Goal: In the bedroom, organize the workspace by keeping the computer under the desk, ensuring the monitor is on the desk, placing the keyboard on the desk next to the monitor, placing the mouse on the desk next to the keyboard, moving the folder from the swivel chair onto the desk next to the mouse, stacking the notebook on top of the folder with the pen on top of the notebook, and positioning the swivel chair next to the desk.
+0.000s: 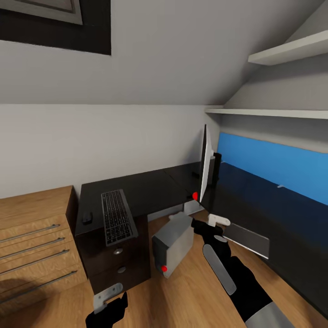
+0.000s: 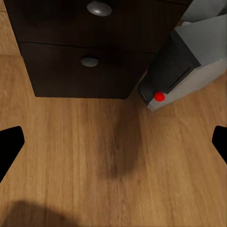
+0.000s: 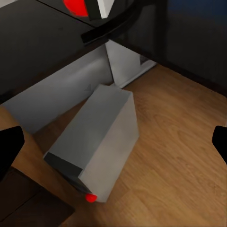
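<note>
Now grey computer [image 1: 172, 243] tilted on wood floor [image 1: 191, 291] beside desk [image 1: 150, 189], keyboard [image 1: 117, 216] and mouse [image 1: 86, 217] on top, both grippers spread, empty.

Light grey boxy computer tower [image 1: 173, 243] on wooden floor beside glossy black L-shaped desk [image 1: 150, 189]. Slim black-keyed keyboard [image 1: 118, 216], small black mouse [image 1: 86, 217] lie on desktop. Thin black-framed monitor [image 1: 206, 164] stands edge-on at corner.

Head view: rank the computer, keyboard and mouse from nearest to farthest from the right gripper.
1. Computer: on the floor just left of the right gripper.
2. Keyboard: on the desk, farther left.
3. Mouse: at the desk's left end, beyond the keyboard.
</note>
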